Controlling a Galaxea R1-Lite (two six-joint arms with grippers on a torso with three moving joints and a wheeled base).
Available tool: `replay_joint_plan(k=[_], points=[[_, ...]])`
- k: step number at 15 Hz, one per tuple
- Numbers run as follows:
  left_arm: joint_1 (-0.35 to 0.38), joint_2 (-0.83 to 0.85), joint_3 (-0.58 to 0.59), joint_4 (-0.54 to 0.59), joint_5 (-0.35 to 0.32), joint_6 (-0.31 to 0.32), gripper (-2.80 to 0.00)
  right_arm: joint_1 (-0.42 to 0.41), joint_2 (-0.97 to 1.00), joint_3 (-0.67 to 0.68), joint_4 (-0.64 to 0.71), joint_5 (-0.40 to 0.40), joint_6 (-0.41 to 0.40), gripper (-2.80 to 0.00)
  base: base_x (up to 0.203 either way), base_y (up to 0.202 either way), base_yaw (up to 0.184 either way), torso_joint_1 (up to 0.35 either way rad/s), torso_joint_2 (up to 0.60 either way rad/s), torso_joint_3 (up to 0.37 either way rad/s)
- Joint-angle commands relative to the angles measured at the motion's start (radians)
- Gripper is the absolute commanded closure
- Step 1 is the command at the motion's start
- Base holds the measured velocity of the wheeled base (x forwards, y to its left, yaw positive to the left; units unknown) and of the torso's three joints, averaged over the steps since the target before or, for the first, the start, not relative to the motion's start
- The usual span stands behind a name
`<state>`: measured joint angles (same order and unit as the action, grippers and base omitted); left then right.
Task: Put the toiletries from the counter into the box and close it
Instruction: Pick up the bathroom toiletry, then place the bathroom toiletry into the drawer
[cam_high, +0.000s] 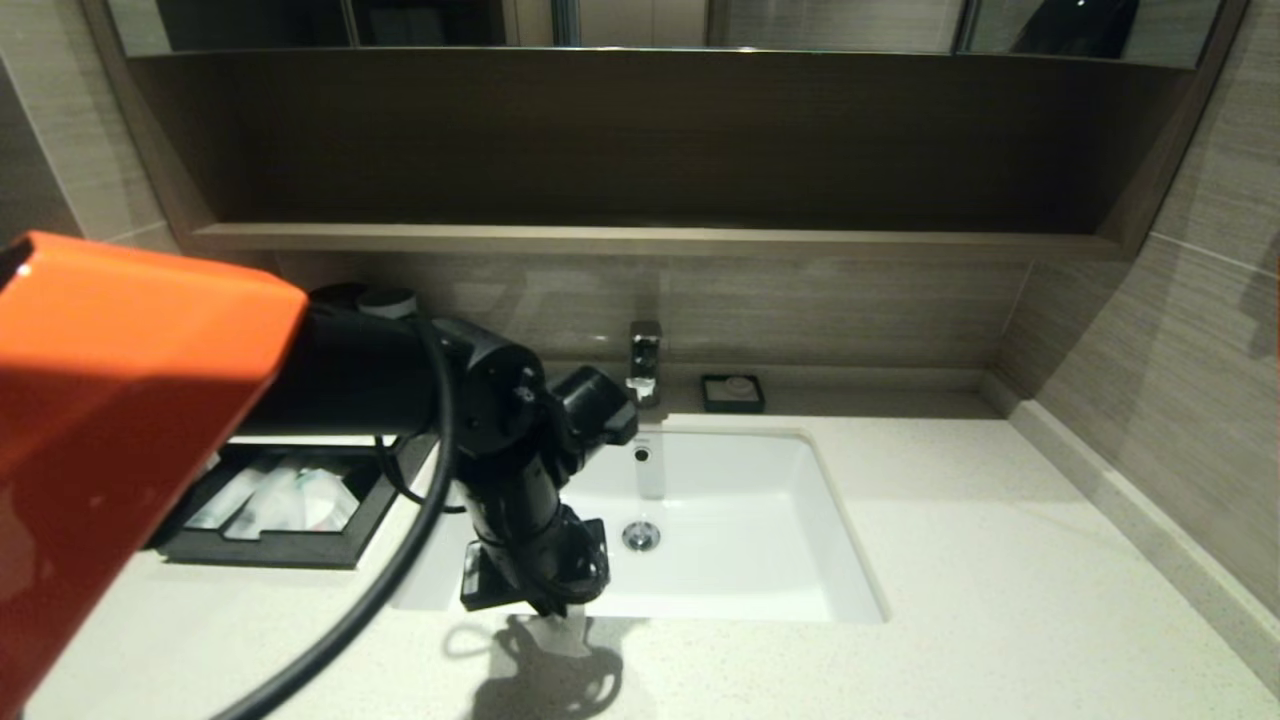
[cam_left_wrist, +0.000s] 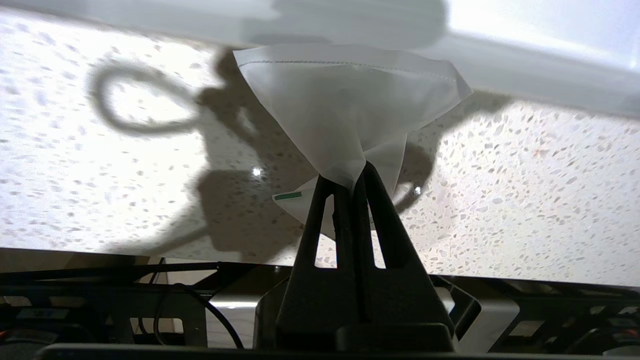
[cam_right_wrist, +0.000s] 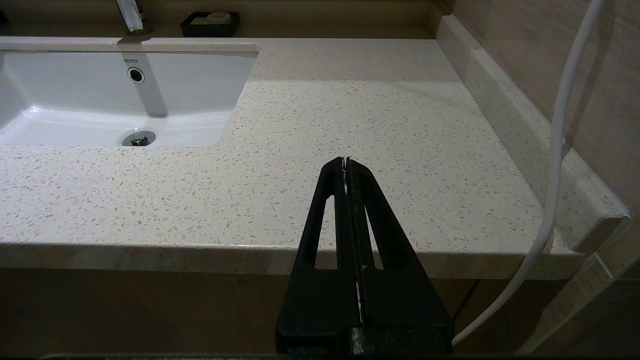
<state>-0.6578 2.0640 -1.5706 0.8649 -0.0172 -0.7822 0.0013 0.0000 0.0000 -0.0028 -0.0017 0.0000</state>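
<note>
My left gripper (cam_high: 545, 603) points down at the counter (cam_high: 950, 560), just in front of the sink's front rim. In the left wrist view the left gripper (cam_left_wrist: 352, 175) is shut on a small flat white packet (cam_left_wrist: 345, 110) with a small green mark; the packet crumples where the jaws pinch it. The same white packet (cam_high: 562, 632) peeks out below the fingers. Whether it rests on the stone or hangs just above it, I cannot tell. The black box (cam_high: 270, 550) lies at the left with its drawer open and clear-wrapped toiletries (cam_high: 290, 495) inside. My right gripper (cam_right_wrist: 346, 161) is shut and empty.
The white sink (cam_high: 740, 520) is set into the counter's middle, with a faucet (cam_high: 645, 360) behind it and a small black dish (cam_high: 733, 392) beside that. My orange upper arm (cam_high: 120, 420) covers the left foreground. A raised ledge (cam_high: 1140, 520) borders the right side.
</note>
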Motion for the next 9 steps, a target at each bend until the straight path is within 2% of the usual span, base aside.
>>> replay_joint_plan(k=[1,2,4,6,9], points=[[0.065,-0.079,0.000,0.008,0.005,0.013,0.00,0.000,-0.002,0.002,0.000,0.000,0.000,0.00,0.000,0.000,0.000,0.000,0.00,0.000],[0.097,-0.104,0.000,0.011,0.012,0.039,0.00,0.002,0.000,0.002,0.000,0.000,-0.001,0.00,0.000,0.000,0.000,0.000,0.00,0.000],[0.151,-0.134,0.000,0.010,0.071,0.069,0.00,0.000,0.000,0.002,0.000,0.000,-0.001,0.00,0.000,0.000,0.000,0.000,0.00,0.000],[0.196,-0.156,0.000,0.010,0.108,0.070,0.00,0.000,0.000,0.002,0.000,0.000,0.000,0.00,0.000,0.000,0.000,0.000,0.00,0.000],[0.287,-0.179,0.001,0.007,0.117,0.062,0.00,0.001,-0.001,0.002,0.000,0.000,0.000,0.00,0.000,0.000,0.000,0.000,0.00,0.000]])
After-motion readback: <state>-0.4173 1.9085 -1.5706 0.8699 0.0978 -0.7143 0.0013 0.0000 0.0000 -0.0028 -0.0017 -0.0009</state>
